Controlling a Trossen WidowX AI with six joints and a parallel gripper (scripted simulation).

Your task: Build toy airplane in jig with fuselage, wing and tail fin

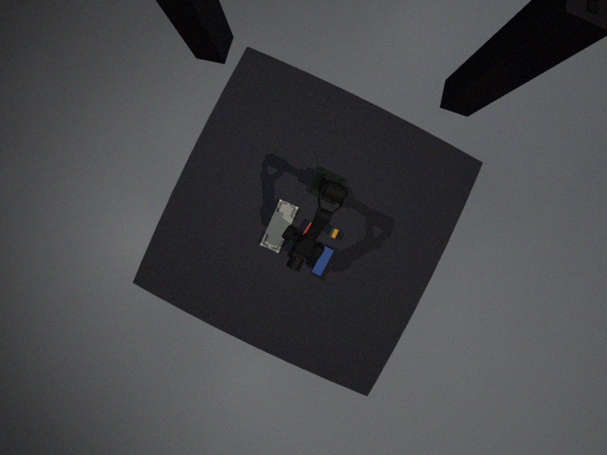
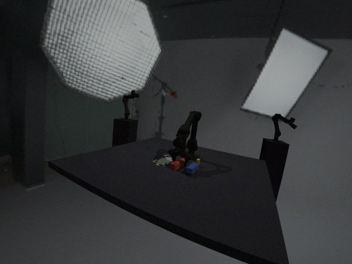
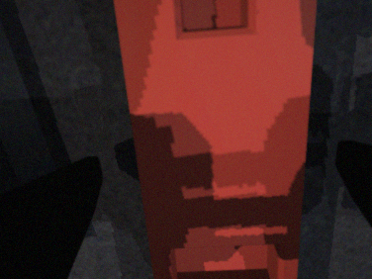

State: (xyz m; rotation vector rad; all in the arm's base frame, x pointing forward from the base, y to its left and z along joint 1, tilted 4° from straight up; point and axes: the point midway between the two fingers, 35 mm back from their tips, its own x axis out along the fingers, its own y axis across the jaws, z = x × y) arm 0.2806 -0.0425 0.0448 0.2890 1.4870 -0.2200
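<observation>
Hovering over the red block (image 1: 307, 228) (image 2: 175, 165) (image 3: 223, 74), spreading the gripper (image 1: 303, 245) (image 2: 180, 159) (image 3: 216, 160) wide, from above, pale tray (image 1: 278, 226) (image 2: 164, 161) at ten o'clock, blue block (image 1: 322, 261) (image 2: 192, 168) at four

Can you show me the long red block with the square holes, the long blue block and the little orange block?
Long red block (image 2: 175, 165) (image 3: 232, 74): exterior, near end; wrist, top face.
Long blue block (image 1: 322, 261) (image 2: 192, 168): top, top face; exterior, middle.
Little orange block (image 1: 335, 233) (image 2: 198, 160): top, top face; exterior, side.
</observation>
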